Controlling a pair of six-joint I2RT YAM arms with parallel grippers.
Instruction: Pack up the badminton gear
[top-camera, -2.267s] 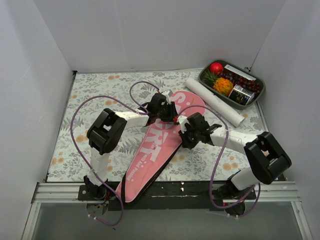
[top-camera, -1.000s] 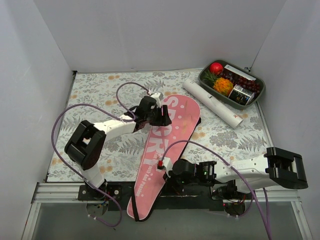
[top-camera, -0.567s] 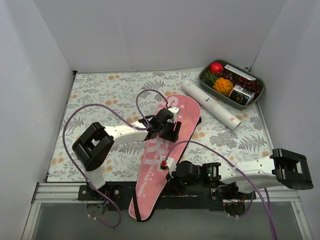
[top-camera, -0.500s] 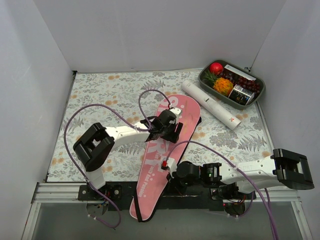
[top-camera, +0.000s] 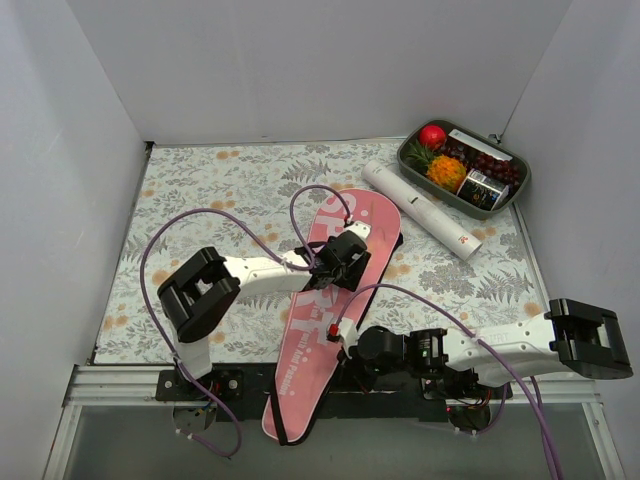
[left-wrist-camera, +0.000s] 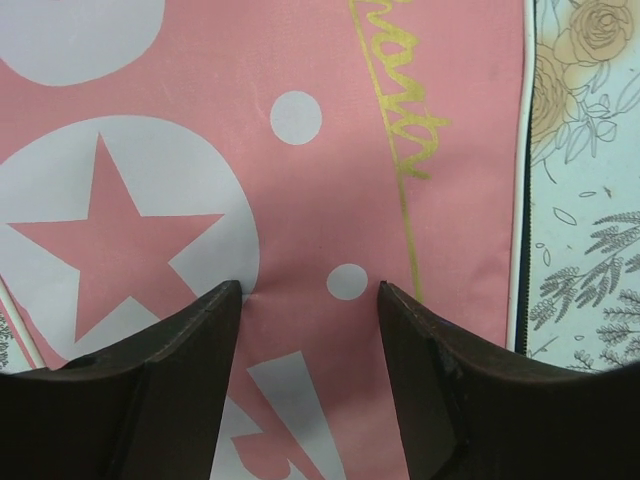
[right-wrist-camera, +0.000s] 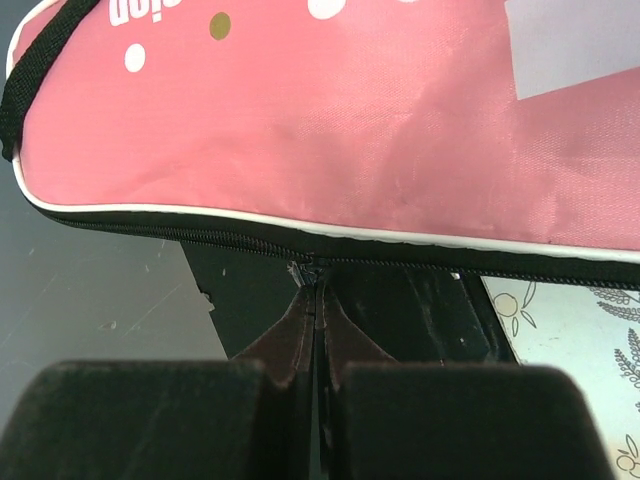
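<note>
Right gripper (right-wrist-camera: 318, 300) is pinching shut on what looks like the zipper pull (right-wrist-camera: 306, 270) at the black edge of the pink bag (right-wrist-camera: 350, 120); left gripper (left-wrist-camera: 310, 290) is sitting spread open, pressing down mid-bag. Bag's lying diagonally on the table (top-camera: 200, 190), narrow end hanging off the near edge. It's looking soft and slidey, so I'm thinking tug the tab, pin the fabric.

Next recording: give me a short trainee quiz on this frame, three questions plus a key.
1. True or false: the left tool has its jaws shut on the pink racket-shaped fabric bag.
2. What does the right tool pinch? A the bag's black zipper; B a racket handle; C a shuttlecock.
3. Fill in: the long white cardboard tube lies beside the grey plastic tray holding ___.
Key: 1 false, the jaws stand apart on the bag; 2 A; 3 fruit.
</note>
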